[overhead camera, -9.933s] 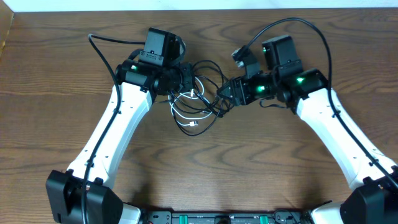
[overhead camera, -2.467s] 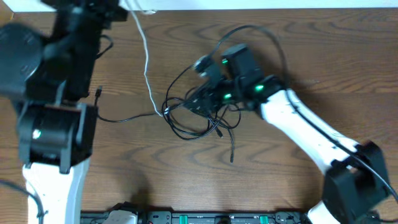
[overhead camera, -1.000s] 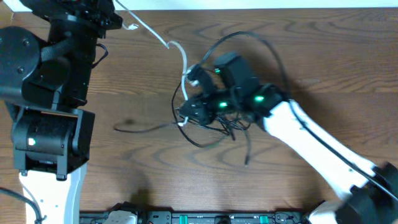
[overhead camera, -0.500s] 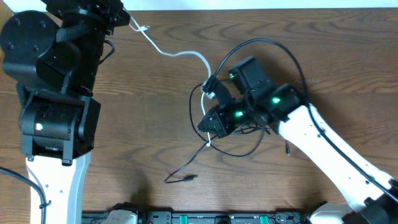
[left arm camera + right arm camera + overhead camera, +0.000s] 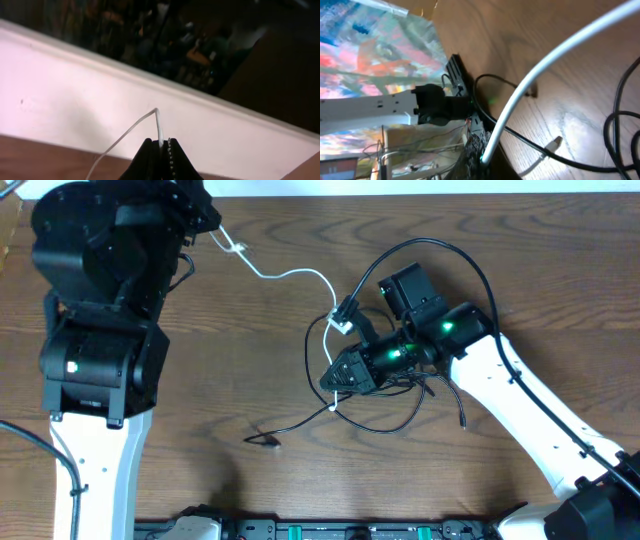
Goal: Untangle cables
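At the upper left of the overhead view, the left hand (image 5: pixel 161 145) sits under a bulky black matte arm, high against the far edge of the table (image 5: pixel 200 430). Its two dark fingers, ridged on their inner faces, are pressed together and pinch the white cable (image 5: pixel 290 275) near one end. A long stretch of the cable rises past the tips, bends over and runs down to the lower left in the wrist view.

The white cable is thin, smooth and round. It runs from the upper left of the frame down and to the right, with a small knot-like lump just beside the hand. It then arches over the brown wood-grain table to the middle of the frame.

Left of centre and lower down, a small plug on one of the black cables (image 5: pixel 300 424) lies on the wood. These cables are thin and glossy, and they curl in loose loops at the centre.

The right hand (image 5: pixel 338 377) is at the centre, at the end of a white-shelled arm with green lights. It is closed on the white cable, and the black loops bunch around and under it, too tangled to tell which it touches.
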